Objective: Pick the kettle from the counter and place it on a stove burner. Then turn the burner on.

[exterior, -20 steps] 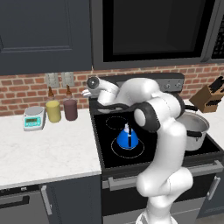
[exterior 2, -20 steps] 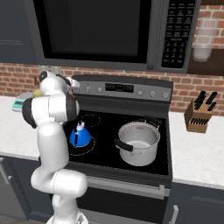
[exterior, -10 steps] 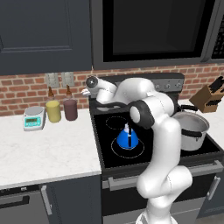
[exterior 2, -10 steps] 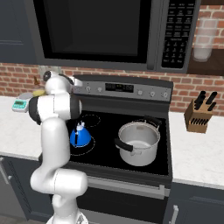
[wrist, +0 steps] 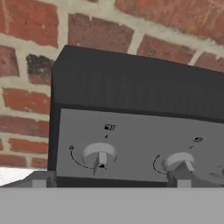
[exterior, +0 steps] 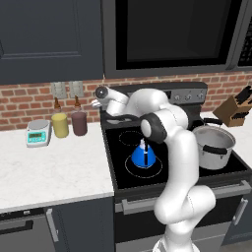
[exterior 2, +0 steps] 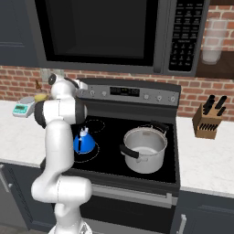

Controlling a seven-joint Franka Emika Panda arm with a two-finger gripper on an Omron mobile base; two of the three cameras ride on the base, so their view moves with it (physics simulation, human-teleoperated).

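Kettle: blue kettle (exterior: 144,154) upright on glossy black stovetop (exterior: 172,147), inside large white-outlined burner ring (exterior: 142,166), front-left of cooktop. Black handle + knob on top. Also in right base view (exterior 2: 83,142), partly behind arm's upper link.
Burner: ring shows around kettle base on all visible sides; smaller ring (exterior: 130,137) just behind it, bare.
Gripper: gripper (wrist: 109,181) up at stove's back control panel (wrist: 144,144), far-left end; fingers spread wide apart, left knob between them. Tips (wrist: 39,181) low in hand view, grey, one each side of left knob.
Knobs: left knob (wrist: 99,155) nearly centred between tips, close in front of hand; contact w/ knob – can't tell. 2nd knob (wrist: 179,162) to its right, near other tip.
Arm: white arm (exterior: 172,162) rises from base, bends over cooktop, reaches back-left to panel; wrist near brick wall (exterior: 29,98).
Counter: white marble counter (exterior: 49,172) left of stove; scale (exterior: 38,133), yellow jar (exterior: 60,124), dark-red jar (exterior: 78,123) at back by wall, well apart from kettle.
Other: silver pot (exterior: 212,146) w/ black handles on right side of cooktop, apart from kettle. Knife block (exterior 2: 205,121) on right counter.
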